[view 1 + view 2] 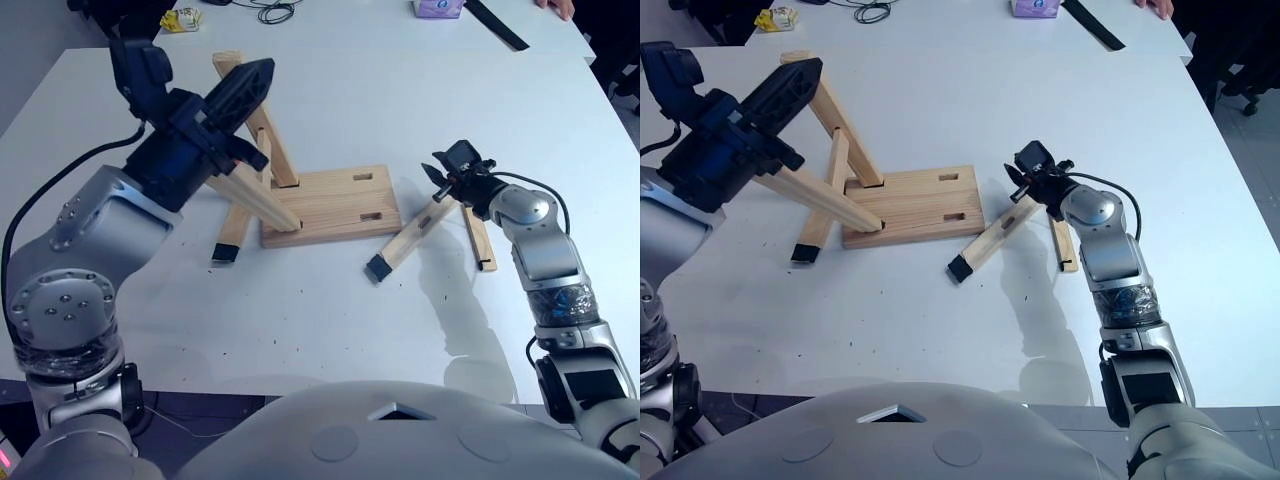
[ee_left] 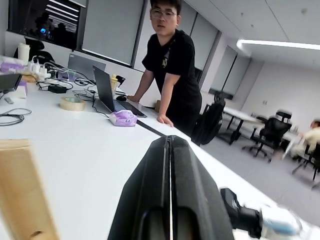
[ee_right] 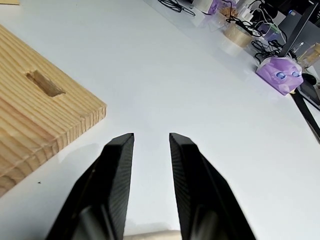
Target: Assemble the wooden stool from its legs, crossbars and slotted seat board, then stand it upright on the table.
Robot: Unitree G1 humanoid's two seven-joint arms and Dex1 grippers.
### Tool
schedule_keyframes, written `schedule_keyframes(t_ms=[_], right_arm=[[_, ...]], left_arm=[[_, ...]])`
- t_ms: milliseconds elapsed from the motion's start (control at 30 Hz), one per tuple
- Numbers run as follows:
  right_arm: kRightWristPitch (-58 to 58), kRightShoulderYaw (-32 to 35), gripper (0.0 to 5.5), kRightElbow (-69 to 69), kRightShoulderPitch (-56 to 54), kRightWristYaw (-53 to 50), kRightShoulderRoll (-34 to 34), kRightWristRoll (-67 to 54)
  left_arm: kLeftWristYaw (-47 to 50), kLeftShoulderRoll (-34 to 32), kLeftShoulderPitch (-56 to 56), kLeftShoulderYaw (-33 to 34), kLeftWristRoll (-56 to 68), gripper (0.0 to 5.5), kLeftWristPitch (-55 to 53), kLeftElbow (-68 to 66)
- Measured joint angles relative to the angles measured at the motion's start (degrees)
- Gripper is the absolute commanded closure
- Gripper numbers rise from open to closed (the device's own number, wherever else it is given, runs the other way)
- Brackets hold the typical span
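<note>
Left gripper (image 1: 262, 72): the black fingers (image 2: 150, 195) are pressed together along a thin seam with nothing between them. They hang over the rear leg (image 1: 275, 145) and cover its middle. The upper end of the front leg (image 1: 262, 202) is hidden beneath the gripper body, so contact there cannot be judged. Right gripper (image 3: 151, 136): the fingers (image 3: 117, 165) stand a narrow gap apart with bare tips, near the board's right side. A pale wooden edge at their root is cut off by the frame, and whether it is clamped cannot be told. The right wrist hides the far end of the thin crossbar (image 1: 480, 245). Surface: a white table (image 1: 330, 330), with a purple pack (image 1: 438, 8), a black strap (image 1: 497, 27) and cables (image 1: 270, 10) along its far edge. The left wrist view adds a laptop (image 2: 107, 90), a tape roll (image 2: 73, 103) and office chairs (image 2: 272, 132) in an open-plan room. The seat board (image 1: 335, 205), pale grained wood with two rectangular slots visible, lies flat at the table's middle. The rear and front legs meet its left side and slope upward to the left. A third leg (image 1: 235, 232), black-capped at its near end, lies beside them. A loose leg (image 1: 412, 236), also black-capped, lies just right of the board, with its bare end under the right gripper.
</note>
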State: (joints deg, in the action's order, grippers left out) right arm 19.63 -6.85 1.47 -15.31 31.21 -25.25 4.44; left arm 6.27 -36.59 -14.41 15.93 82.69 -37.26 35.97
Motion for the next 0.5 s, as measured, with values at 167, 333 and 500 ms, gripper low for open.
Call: schedule_keyframes(t_ms=[167,333,500], right_arm=[[0.0,-0.2,4.20,-0.3,0.3,0.0,0.3,0.0],[-0.1,-0.6,4.20,-0.3,0.5,0.0,0.2,0.1],[-1.2,-1.1,4.20,0.0,1.2,0.0,0.2,0.5]], left_arm=[[0.3,0.1,-13.6,9.6,7.3,5.50,8.9,-3.6],[-1.6,-2.9,-8.0,15.9,9.1,5.50,8.3,-7.4],[-13.5,-3.1,16.6,12.9,-4.7,5.50,3.6,-15.6]])
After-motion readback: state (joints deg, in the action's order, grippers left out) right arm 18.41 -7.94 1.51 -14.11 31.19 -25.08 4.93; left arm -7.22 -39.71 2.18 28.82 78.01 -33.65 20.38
